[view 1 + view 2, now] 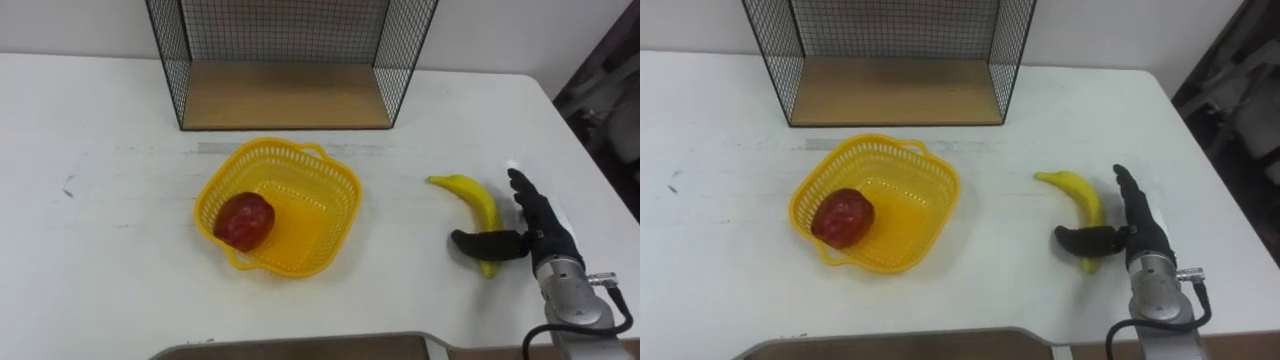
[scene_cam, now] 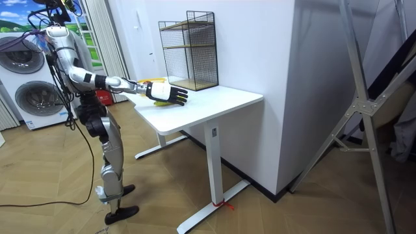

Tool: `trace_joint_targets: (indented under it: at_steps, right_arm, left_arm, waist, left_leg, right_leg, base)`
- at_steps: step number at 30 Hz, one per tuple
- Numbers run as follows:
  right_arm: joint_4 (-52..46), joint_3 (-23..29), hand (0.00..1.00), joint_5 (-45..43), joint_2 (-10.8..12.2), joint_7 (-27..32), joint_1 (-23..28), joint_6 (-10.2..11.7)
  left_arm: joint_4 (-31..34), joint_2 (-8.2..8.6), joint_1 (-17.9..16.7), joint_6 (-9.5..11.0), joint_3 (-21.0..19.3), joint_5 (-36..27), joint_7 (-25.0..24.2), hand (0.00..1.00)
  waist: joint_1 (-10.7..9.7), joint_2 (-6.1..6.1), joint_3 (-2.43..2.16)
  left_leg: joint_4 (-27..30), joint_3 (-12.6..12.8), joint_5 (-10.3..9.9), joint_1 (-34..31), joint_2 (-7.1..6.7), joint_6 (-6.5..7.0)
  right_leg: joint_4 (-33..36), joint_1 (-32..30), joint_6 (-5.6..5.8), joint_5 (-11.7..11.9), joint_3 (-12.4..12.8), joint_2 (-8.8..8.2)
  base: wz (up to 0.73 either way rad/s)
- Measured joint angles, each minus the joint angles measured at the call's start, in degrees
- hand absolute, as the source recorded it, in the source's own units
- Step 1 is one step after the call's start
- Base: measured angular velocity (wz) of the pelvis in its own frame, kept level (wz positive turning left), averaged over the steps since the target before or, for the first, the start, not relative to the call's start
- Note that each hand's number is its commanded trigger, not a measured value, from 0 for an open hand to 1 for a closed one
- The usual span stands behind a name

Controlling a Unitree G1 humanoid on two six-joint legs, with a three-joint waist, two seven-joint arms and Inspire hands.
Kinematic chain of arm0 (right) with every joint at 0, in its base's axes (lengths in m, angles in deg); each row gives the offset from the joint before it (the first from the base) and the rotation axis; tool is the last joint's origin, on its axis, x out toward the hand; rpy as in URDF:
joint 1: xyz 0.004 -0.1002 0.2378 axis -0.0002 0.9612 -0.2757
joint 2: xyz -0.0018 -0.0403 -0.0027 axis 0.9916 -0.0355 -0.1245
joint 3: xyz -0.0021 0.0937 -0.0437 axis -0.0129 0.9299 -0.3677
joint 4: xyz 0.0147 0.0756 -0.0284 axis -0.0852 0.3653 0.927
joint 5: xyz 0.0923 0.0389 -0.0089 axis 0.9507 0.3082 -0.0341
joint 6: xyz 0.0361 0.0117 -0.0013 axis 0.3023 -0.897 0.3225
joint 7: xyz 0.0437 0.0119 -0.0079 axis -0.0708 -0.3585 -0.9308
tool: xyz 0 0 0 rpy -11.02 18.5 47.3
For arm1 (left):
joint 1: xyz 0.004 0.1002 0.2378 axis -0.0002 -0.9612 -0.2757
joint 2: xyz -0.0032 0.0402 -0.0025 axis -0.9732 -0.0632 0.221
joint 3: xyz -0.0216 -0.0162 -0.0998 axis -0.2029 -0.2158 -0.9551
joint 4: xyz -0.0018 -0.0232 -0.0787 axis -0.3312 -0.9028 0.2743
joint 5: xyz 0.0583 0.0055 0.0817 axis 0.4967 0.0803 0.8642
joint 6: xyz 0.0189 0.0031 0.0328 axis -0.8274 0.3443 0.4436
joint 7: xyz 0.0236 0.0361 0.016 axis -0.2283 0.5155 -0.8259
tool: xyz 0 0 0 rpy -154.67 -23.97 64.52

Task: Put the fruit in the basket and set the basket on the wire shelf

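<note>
Banana (image 1: 475, 200) being bracketed by right hand (image 1: 540, 238), long axis 10-to-5 o'clock, stem at 10, fingers being held straight toward 12, thumb splayed toward 9.

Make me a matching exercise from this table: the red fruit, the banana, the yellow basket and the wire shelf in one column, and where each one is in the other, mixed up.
Things:
1. red fruit
2. banana
3. basket
4. wire shelf

Places:
A. at the back of the table
B. on the table, at the right hand
C. inside the basket
D. mid-table, in front of the wire shelf

Pairs: 1-C, 2-B, 3-D, 4-A
</note>
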Motion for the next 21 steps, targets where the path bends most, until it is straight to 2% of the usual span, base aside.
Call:
trace_joint_targets:
  at_steps: [4, 8, 9, 13, 16, 21]
  right_arm:
    - [2.62, 0.83, 0.00, -1.42, -0.13, -1.77, -0.23, 1.34]
    - [4.02, 2.63, 0.00, -3.37, -0.15, -3.81, -0.25, 1.90]
    - [4.13, 2.74, 1.00, -3.58, -0.14, -3.89, -0.25, 1.90]
    - [6.52, 2.98, 1.00, -4.98, -0.31, -4.29, -0.30, 2.36]
    - [7.93, 2.84, 1.00, -6.04, -1.93, -4.77, -0.95, 2.42]
    - [9.47, 3.01, 1.00, -10.37, -3.06, -3.91, -1.86, 1.99]
  left_arm:
    - [-0.62, -0.02, -0.03, 0.02, -0.06, 0.13, -0.71, 0.00]
    - [-1.32, 0.00, -0.29, -0.81, -0.14, 0.14, -2.42, 0.00]
    - [-1.32, 0.04, -0.27, -1.10, -0.20, 0.17, -2.50, 0.00]
    - [-1.34, 0.30, -0.23, -1.72, -1.22, 0.22, -2.65, 0.00]
    - [-1.33, 0.30, -0.07, -2.27, -1.19, 0.24, -2.87, 0.00]
    - [-1.33, 0.18, 0.11, -2.91, -1.47, 1.48, -2.87, 0.00]
  waist:
    - [-0.38, 0.11, 0.02]
    - [0.07, 0.74, -0.29]
    - [0.14, 0.83, -0.34]
    - [0.26, 1.12, -0.41]
    - [0.35, 1.05, -0.44]
    - [0.58, 0.74, -0.54]
  left_leg:
    - [0.47, -1.43, -0.04, 0.03, -0.17, 0.02]
    - [0.94, -1.73, -0.10, 0.30, -0.16, 0.06]
    - [0.94, -1.76, -0.10, 0.32, -0.16, 0.06]
    - [0.92, -2.63, -0.13, 0.62, -0.28, 0.06]
    - [1.03, -3.13, -0.12, 0.55, -0.49, 0.08]
    - [1.72, -3.43, -0.18, 0.59, -0.48, 0.15]
  right_leg:
    - [-0.02, 0.82, 0.01, 0.01, -1.62, -0.13]
    - [-0.01, 1.05, 0.01, 0.01, -2.10, -0.14]
    - [-0.01, 1.10, 0.01, 0.01, -2.23, -0.17]
    - [0.00, 2.15, 0.01, 0.01, -3.00, -0.26]
    - [-0.03, 2.32, 0.01, 0.00, -3.15, -0.35]
    - [-0.11, 2.79, 0.01, 0.00, -3.19, -0.31]
  base:
    - [0.15]
    - [0.06]
    - [0.03]
    - [0.10]
    - [0.08]
    - [0.03]
